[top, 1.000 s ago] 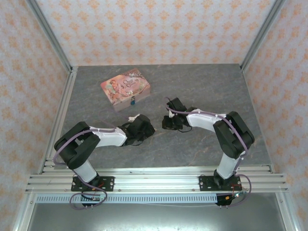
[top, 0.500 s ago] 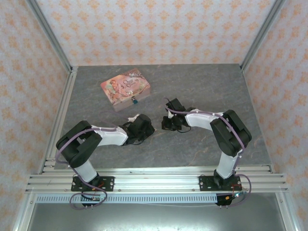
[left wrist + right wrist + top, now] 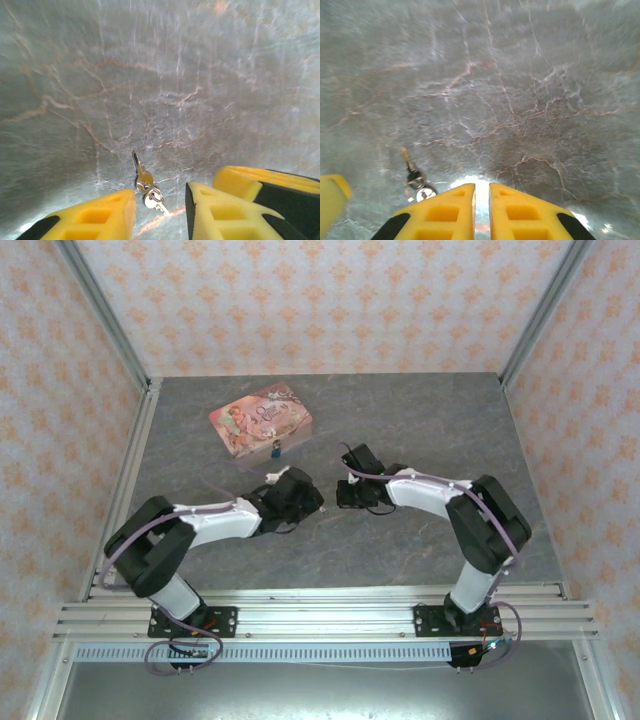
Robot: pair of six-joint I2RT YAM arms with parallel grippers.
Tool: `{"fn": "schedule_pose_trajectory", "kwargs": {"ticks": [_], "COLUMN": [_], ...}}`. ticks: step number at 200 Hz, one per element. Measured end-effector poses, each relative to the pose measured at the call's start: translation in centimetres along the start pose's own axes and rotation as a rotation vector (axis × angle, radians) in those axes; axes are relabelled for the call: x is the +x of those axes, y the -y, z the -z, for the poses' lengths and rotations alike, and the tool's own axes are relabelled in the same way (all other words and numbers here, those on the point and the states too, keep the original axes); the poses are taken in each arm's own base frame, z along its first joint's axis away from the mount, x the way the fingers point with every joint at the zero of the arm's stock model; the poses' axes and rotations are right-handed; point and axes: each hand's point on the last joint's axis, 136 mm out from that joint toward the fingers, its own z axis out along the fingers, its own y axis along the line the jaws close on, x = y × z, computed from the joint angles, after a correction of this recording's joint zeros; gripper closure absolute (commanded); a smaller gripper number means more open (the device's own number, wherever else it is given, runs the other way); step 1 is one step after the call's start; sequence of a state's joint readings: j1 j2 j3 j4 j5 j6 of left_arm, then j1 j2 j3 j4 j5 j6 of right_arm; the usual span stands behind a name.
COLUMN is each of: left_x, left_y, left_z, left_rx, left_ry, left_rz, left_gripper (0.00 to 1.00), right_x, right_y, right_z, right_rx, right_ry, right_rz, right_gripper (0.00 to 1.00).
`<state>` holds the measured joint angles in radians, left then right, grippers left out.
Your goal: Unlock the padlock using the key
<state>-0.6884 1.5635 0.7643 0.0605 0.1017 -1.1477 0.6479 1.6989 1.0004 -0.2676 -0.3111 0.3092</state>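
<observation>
**Item 1: desk** (image 3: 430, 420). Grey, marble-veined top, walled on three sides by orange-patterned panels.

**Item 2: tin** (image 3: 258, 418). Pink, with a printed picture, lid down. It lies flat in the rear left part of the desk, turned at an angle.

**Item 3: padlock** (image 3: 275, 450). Tiny and teal-blue, it sits at the near front edge of the tin. Its shackle is too small to make out.

**Item 4: key** (image 3: 142, 176). Thin, pale metal, lying flat on the desk with the blade pointing away from the left wrist camera. It is joined at the head to a second key (image 3: 156, 201). The pair rests near mid-desk in the gap at the tips of the left pincer, and neither finger is seen to press on it. In the right wrist view the key (image 3: 414, 176) lies left of the right pincer and apart from it.

**Item 5: left pincer** (image 3: 160, 200). Yellow fingers (image 3: 97, 220), spread, low over the desk, one on each side of the keys and pinching nothing.

**Item 6: right pincer** (image 3: 481, 197). Yellow fingers (image 3: 517, 212), all but pressed together, with only a thin slit between them and nothing in it. One finger also shows at the right of the left wrist view, just beside the left pincer.

**Item 7: left arm** (image 3: 215, 522) and **right arm** (image 3: 430, 490). Both reach inward, their wrists close together in front of the tin.
</observation>
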Motion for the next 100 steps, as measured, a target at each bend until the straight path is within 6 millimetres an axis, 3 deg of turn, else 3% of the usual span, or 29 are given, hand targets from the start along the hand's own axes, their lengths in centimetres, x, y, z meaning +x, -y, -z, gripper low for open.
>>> {"fn": "schedule_pose_trajectory", "kwargs": {"ticks": [20,47,66,100], "left_x": [-2.4,-4.9,-5.2,-4.4], "left_y": [0.0,-1.1,-3.2,-6.5], "left_z": [2.4,5.4,6.8,8.3], "left_rx": [0.001,-0.005,-0.039,-0.106], "left_ry": [0.055,0.122,0.143,0.148], "left_rz": [-0.014,-0.008,-0.007,-0.017], "left_gripper": [0.62,0.6,0.59,0.57], "right_x": [-0.6,-0.5,-0.3,0.6], "right_y": [-1.2,-3.5,-4.7,-4.8], "right_z": [2.0,2.9,2.7,1.0], "right_rx": [0.014,0.009,-0.003,0.013], "right_ry": [0.051,0.041,0.002,-0.1], "right_rz": [0.108,0.257,0.333,0.401], "right_gripper": [0.75,0.6,0.54,0.53]}}
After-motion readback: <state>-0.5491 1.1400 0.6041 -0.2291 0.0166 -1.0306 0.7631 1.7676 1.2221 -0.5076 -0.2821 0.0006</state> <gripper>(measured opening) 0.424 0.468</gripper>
